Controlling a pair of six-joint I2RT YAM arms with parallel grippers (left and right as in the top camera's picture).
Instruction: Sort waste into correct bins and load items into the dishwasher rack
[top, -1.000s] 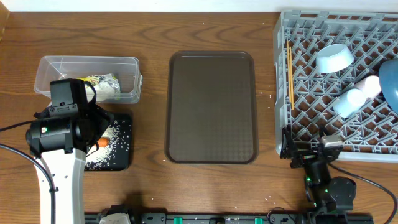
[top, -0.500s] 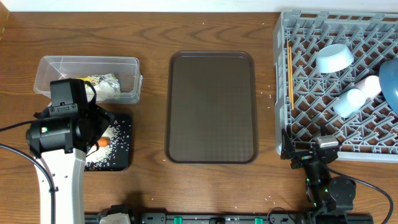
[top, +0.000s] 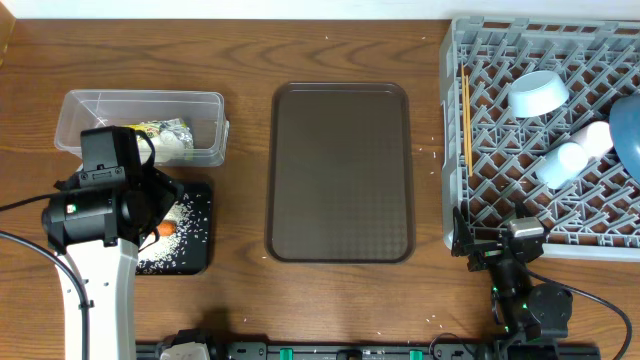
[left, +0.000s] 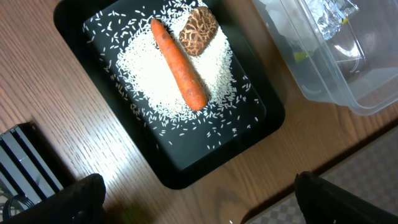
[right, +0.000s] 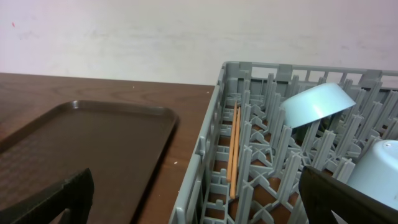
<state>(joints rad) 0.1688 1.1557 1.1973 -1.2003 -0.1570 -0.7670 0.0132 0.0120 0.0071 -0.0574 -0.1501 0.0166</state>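
Orange and smooth, the carrot (left: 179, 65) lies on heaped white rice (left: 152, 87) beside a mottled brown lump (left: 198, 31) in the glossy black tray (left: 180, 177) at the bench's (top: 240, 300) 8 o'clock. The clear tub (left: 329, 74) is at 10. Thin wooden chopsticks (right: 233, 149) lie in the grey lattice rack (right: 205, 155) at 3. My left end effector (left: 205, 199) and right end effector (right: 199, 202) gape wide, empty. Nothing has shifted since half a second ago. The bench is woodgrain, with a pale wall (right: 124, 31) behind it.
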